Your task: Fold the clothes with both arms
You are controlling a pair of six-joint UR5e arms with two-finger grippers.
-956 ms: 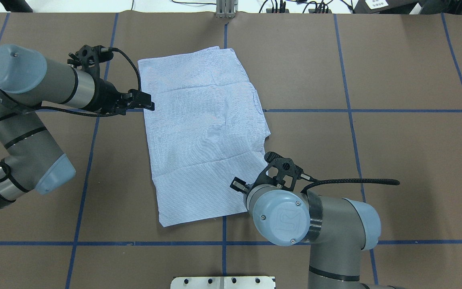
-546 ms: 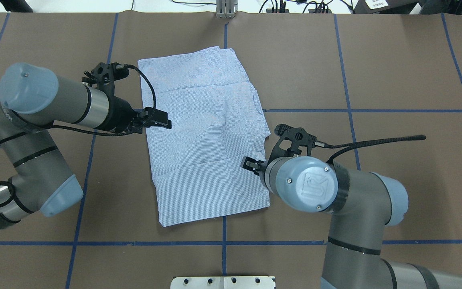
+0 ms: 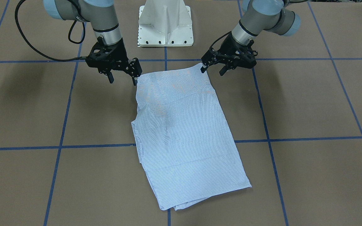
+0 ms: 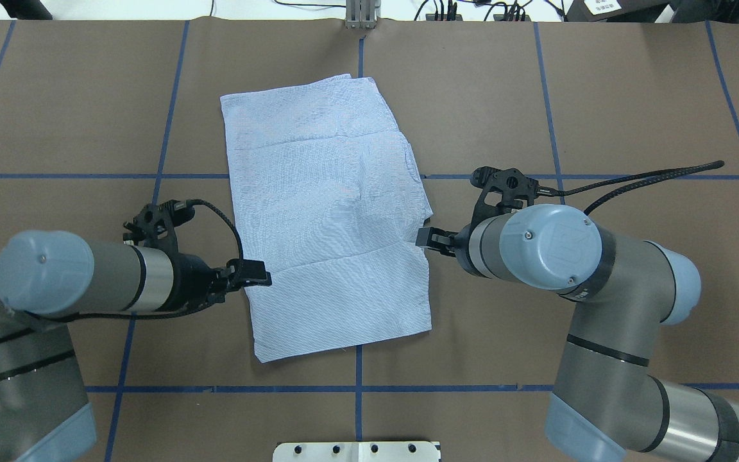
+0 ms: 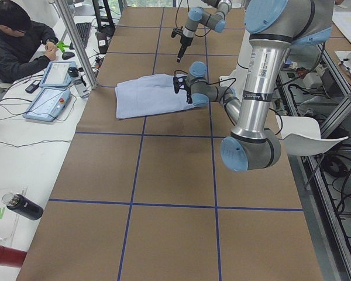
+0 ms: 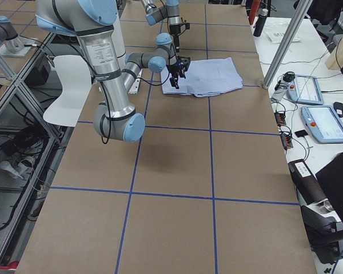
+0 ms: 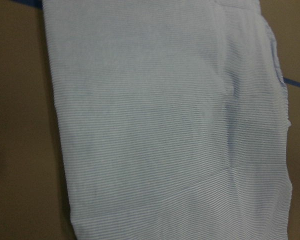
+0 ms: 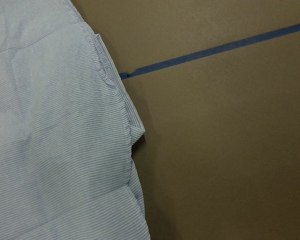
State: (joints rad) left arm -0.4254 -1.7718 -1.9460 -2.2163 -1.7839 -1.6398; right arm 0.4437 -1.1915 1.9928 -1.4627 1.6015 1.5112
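The clothes are one light blue striped shirt [image 4: 328,218] [image 3: 184,135], folded into a long rectangle and lying flat mid-table. My left gripper [image 4: 257,280] [image 3: 213,70] hangs open just above the shirt's left edge near the robot-side corner, one fingertip [image 3: 203,69] beside the cloth. My right gripper [image 4: 427,239] [image 3: 123,80] is open too, with one fingertip [image 3: 134,82] above the shirt's right edge. Neither holds anything. The left wrist view is filled by the shirt [image 7: 165,125]. In the right wrist view the shirt's hemmed edge [image 8: 120,100] lies on brown table. No fingers show in either wrist view.
Blue tape lines [image 4: 600,176] grid the brown table. The white pedestal base [image 3: 165,28] stands right behind the shirt's near end. A seated person [image 5: 17,41] and control tablets [image 5: 47,99] are at a side desk, beyond the far table edge.
The left gripper slid along the shirt's left edge toward the robot. The right arm swung out, carrying its gripper from over the near right part to the right edge. The shirt stayed still.
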